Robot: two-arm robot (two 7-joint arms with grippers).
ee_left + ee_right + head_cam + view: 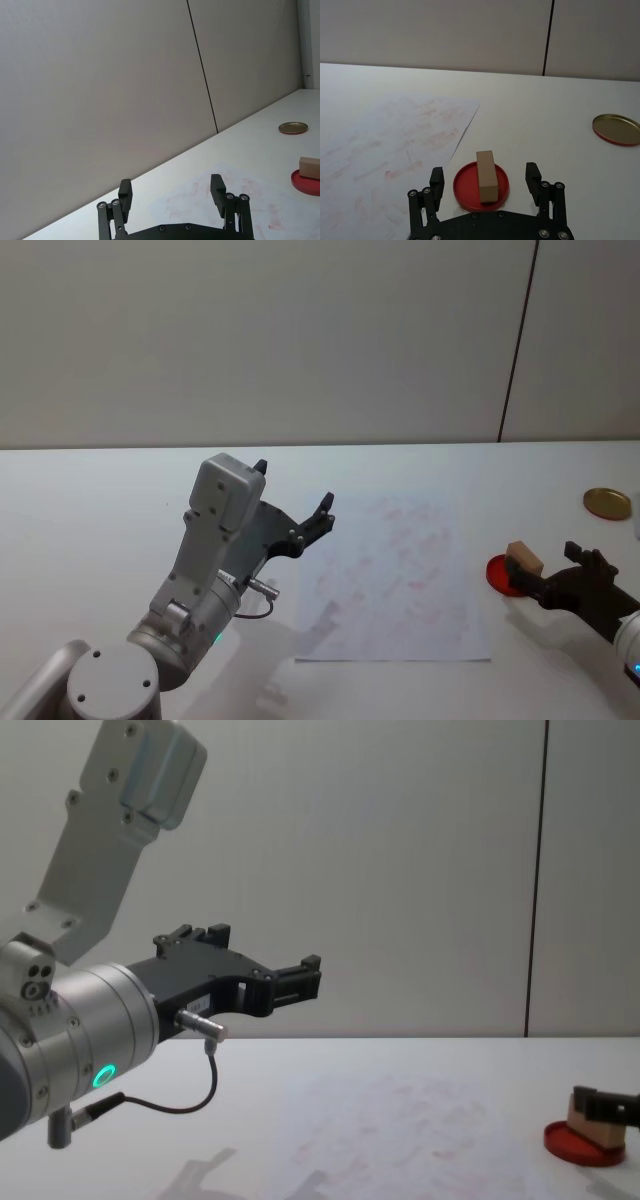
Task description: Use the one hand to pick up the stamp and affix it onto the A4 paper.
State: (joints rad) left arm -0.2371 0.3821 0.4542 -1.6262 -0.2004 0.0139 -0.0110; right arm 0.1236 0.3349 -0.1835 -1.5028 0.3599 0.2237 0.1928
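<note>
Right gripper low over table, fingers spread, gripping nothing. Stamp sits between and just ahead of its fingertips, lying on red disc; cannot tell if a finger touches it. A4 paper just left of claw, beside disc. Gold lid farther ahead, to claw's right. Left gripper raised well apart to claw's left, fingers spread, empty.

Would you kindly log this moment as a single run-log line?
right gripper: open, at stamp | stamp: lying on red disc, right of paper | left gripper: open, raised left of paper
</note>
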